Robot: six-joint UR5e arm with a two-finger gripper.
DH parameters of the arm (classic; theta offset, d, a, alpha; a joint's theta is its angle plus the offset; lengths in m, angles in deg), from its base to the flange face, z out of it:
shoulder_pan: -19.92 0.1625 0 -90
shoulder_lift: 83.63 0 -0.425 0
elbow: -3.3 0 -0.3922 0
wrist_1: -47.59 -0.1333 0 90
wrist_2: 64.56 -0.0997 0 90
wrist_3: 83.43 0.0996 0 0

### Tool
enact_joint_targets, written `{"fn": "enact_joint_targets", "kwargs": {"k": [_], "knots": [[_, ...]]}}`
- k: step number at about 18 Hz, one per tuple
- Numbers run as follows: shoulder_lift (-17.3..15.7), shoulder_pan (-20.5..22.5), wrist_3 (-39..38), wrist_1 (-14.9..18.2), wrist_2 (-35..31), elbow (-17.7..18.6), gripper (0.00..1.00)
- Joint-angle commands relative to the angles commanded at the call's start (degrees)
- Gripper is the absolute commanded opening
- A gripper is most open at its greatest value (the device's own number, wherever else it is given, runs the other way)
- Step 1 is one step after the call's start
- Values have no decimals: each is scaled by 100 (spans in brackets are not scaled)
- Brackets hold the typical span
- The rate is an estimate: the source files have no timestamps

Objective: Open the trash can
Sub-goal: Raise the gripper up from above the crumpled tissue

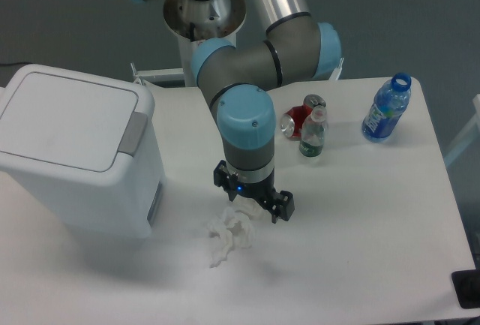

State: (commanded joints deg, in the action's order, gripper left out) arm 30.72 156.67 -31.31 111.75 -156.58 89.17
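Note:
The trash can (pixel 82 182) is a large white boxy bin at the left of the table. Its flat lid (pixel 67 126) lies shut, and the grey push tab (pixel 133 131) sits on the lid's right edge. My gripper (pixel 252 199) points straight down to the right of the bin, about a hand's width from its side wall and lower than the lid. The arm's wrist covers it from above, so only black parts show on either side and the fingertips are hidden.
A crumpled white tissue (pixel 229 233) lies just below the gripper. Behind the arm are a red can (pixel 298 121) on its side, a small green bottle (pixel 313 136) and a blue bottle (pixel 387 109). The table's right edge (pixel 450 190) runs close by.

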Motion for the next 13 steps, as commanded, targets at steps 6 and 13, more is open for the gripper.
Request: {"fn": "enact_joint_targets", "kwargs": {"k": [6, 13], "knots": [[26, -9, -44, -18, 27, 9, 100], [-201, -97, -245, -62, 299, 316, 100]]}}
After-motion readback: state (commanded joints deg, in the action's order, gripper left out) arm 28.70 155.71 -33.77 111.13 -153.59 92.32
